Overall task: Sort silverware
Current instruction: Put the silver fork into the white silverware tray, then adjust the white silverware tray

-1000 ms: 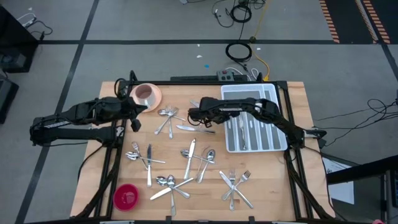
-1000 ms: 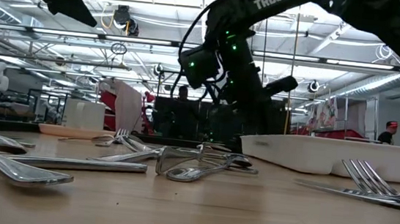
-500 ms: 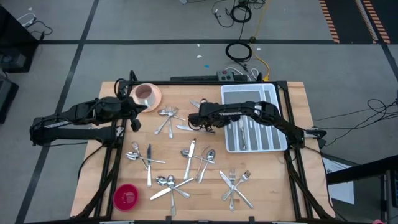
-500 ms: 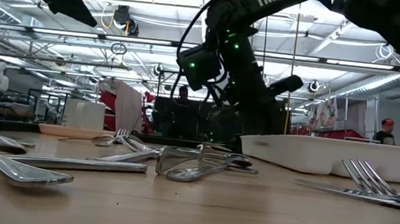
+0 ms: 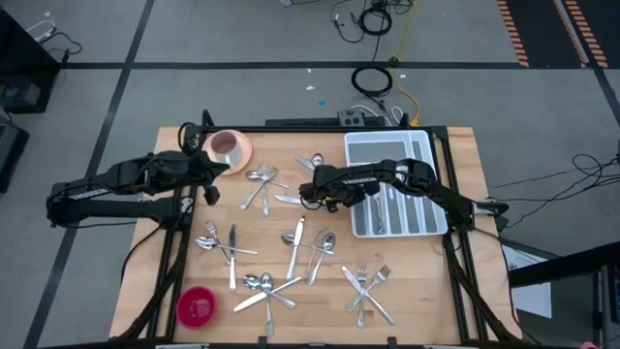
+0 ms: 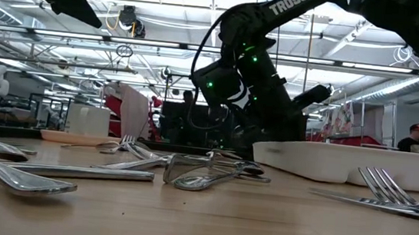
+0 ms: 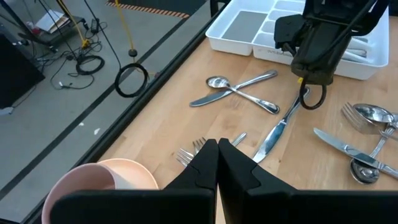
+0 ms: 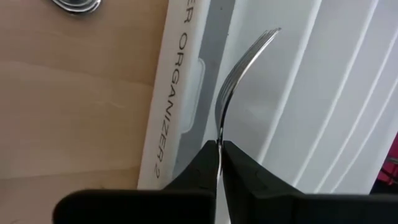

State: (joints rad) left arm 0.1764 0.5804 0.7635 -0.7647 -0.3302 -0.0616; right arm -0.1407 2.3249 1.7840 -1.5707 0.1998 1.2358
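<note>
At the left wall of the white compartmented plastic cutlery tray [image 5: 392, 197], which sits at the far right of the wooden bench [image 5: 281, 254], the right gripper [image 8: 219, 147] hangs with its fingers [image 8: 239, 167] clamped on a shiny silver metal fork [image 8: 239, 73]. In the right wrist view the fork is held by its handle, and its tines reach forward over the white dividers of the tray. From the high view I cannot say which compartment lies under the tines.

The left gripper [image 7: 217, 147] waits over the far left part of the bench, just beside the pink cup on its pink saucer [image 5: 229, 147], with its fingers [image 7: 202, 163] pressed together and nothing between them.

The other shiny silverware lies spread on the bench. A silver spoon crossed with a table knife [image 7: 239, 91] rests near the far edge, left of the tray. A small heap of spoons and forks [image 5: 260, 180] lies to the right of the cup. A long table knife [image 5: 296, 246] lies in the middle, with spoons [image 5: 325, 242] next to it. A group of forks [image 5: 365, 286] lies near the front right, and more knives and spoons [image 5: 262, 288] at the near middle. A round red bowl sits at the near left corner. Some pieces already lie in the slots of the tray [image 5: 399, 206].
</note>
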